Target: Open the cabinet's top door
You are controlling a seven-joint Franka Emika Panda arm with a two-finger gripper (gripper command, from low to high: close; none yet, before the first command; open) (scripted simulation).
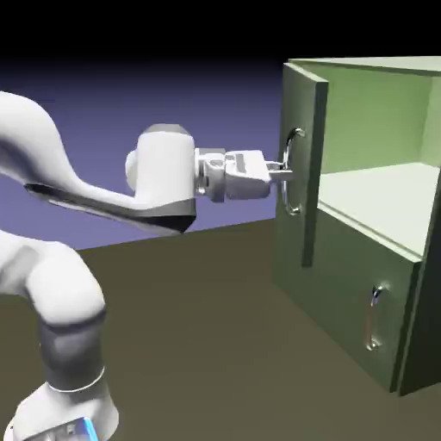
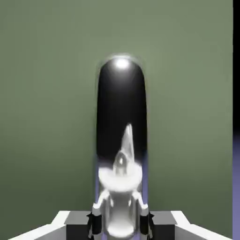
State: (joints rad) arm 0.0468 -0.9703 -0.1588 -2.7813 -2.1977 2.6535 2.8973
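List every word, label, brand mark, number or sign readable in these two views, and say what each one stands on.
None: no view shows readable text.
Large olive-green cabinet: plain panels, no lettering.
Open olive-green top door and its curved silver bar handle: unmarked.
White robot arm and gripper: no brand mark.
Light blue patch on the arm's base: a glow, no letters legible.

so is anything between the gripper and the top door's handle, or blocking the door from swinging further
Nothing visible. The two-finger gripper is shut on the long curved silver bar handle of the flat olive-green top door, which already stands swung out from the large boxy olive-green cabinet. The dark table before the door looks bare.
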